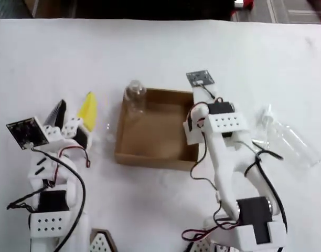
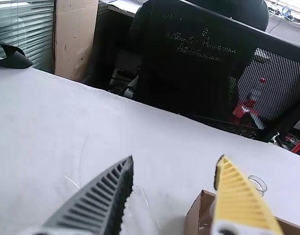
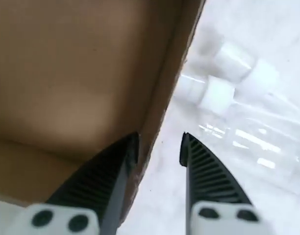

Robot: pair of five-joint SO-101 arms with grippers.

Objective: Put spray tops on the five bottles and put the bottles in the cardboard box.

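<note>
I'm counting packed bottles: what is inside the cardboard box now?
One clear bottle stands in the cardboard box's far corner; the floor beside it is bare. The right arm covers the box's right side, so that part is hidden.

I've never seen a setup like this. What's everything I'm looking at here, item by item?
table: one, white, under everything.
cardboard box: one, brown, open-topped, mid-table between the two arms.
upright bottle: one, clear, no spray top, at the box's far corner on the left arm's side, seemingly inside.
lying bottles: clear, count unclear, on the table on the right arm's side of the box.
spray tops: at least two, white, among the lying bottles.
chair: one, black mesh, beyond the table.
left pincer: one black finger, one yellow, open, beside the box.
right pincer: black fingers, open, at the box's wall.
</note>
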